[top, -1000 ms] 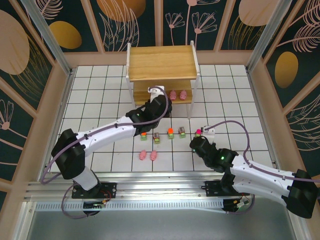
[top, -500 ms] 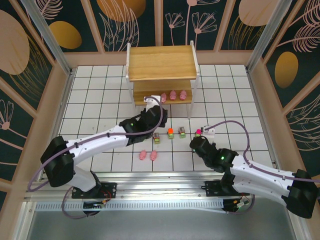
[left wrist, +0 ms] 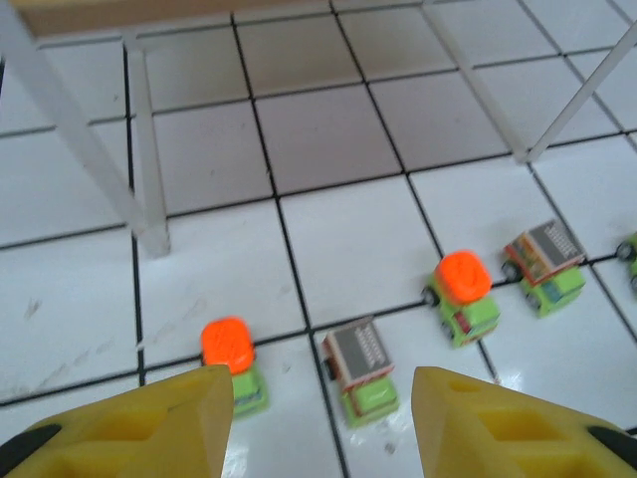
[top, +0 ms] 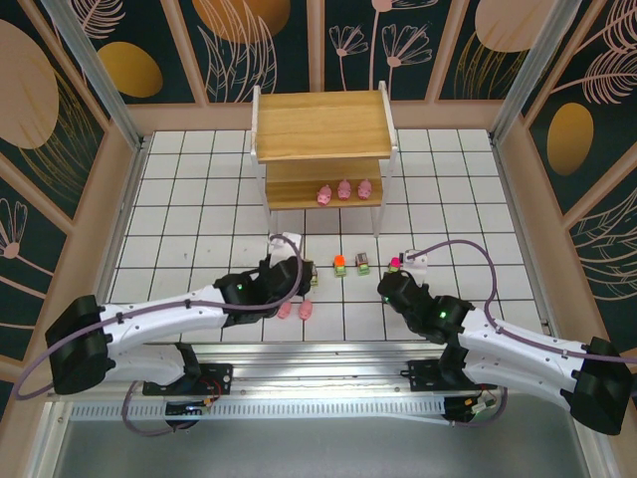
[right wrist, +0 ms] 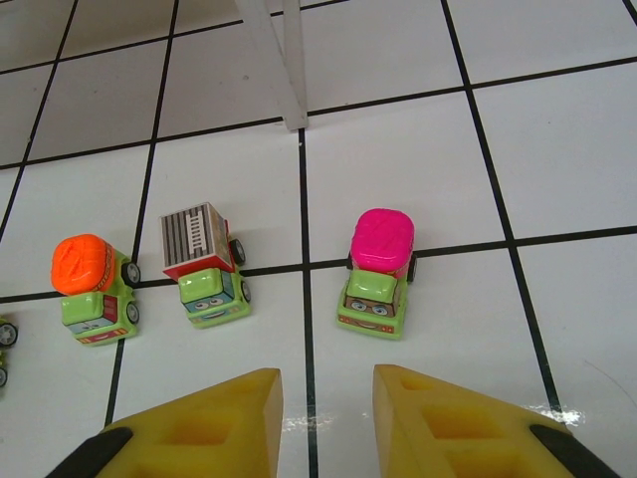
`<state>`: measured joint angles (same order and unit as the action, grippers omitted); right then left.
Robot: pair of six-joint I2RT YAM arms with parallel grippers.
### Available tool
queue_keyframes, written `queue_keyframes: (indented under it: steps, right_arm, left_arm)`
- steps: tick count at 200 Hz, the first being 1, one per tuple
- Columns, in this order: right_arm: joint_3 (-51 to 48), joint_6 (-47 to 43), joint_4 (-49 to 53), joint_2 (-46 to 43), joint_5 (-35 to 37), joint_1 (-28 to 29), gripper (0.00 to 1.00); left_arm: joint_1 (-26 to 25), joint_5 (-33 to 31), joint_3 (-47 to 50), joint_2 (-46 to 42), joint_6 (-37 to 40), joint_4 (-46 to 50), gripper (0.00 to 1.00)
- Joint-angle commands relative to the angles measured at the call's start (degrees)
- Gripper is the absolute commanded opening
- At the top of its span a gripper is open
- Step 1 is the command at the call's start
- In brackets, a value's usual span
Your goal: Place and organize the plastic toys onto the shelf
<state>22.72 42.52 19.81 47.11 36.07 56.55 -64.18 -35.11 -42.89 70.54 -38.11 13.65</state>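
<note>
The wooden shelf (top: pixel 320 124) stands at the back, with three pink pigs (top: pixel 344 188) in a row on its lower tier. Two more pigs (top: pixel 305 310) lie on the floor tiles beside my left arm. My left gripper (top: pixel 295 277) (left wrist: pixel 323 438) hangs open low over the left end of the vehicle row, an orange-topped vehicle (left wrist: pixel 231 358) by its left finger and a grey-topped one (left wrist: pixel 363 370) between the fingers. My right gripper (top: pixel 390 287) (right wrist: pixel 328 418) is open just short of the magenta-topped vehicle (right wrist: pixel 379 261) (top: pixel 395 264), holding nothing.
Another orange-topped vehicle (top: pixel 339 264) (right wrist: pixel 92 289) and a grey striped one (top: pixel 363 263) (right wrist: pixel 204 264) sit mid-row. A thin white shelf leg (right wrist: pixel 289 60) rises beyond the vehicles. Wooden walls (top: pixel 518 199) ring the tiled floor.
My left arm has pulled back from the shelf's lower tier, leaving a third pig there, and has come down over the left end of the vehicle row. The right arm has not moved.
</note>
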Motion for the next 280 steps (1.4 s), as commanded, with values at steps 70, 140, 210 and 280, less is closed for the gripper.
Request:
queue_keyframes:
  steps: [70, 140, 210, 280]
  right_arm:
    - [-0.99, 0.19, -0.88, -0.62, 0.98, -0.07, 0.32]
    - [-1.01, -0.03, -1.00, -0.60, 0.85, 0.21, 0.32]
    - [-0.96, -0.02, -1.00, -0.62, 0.97, 0.24, 0.32]
    - [-1.01, 0.01, -1.00, -0.67, 0.92, 0.36, 0.32]
  left_arm:
    - [-5.64, 0.47, 7.71, -3.82, -9.53, 6.16, 0.51]
    - [-7.68, 3.02, 13.49, -2.48, -15.05, 3.86, 0.51]
    - [-8.54, 3.90, 15.55, -0.35, -15.92, 1.61, 0.51]
    - [-8.59, 4.35, 16.78, 2.44, -15.69, -0.79, 0.50]
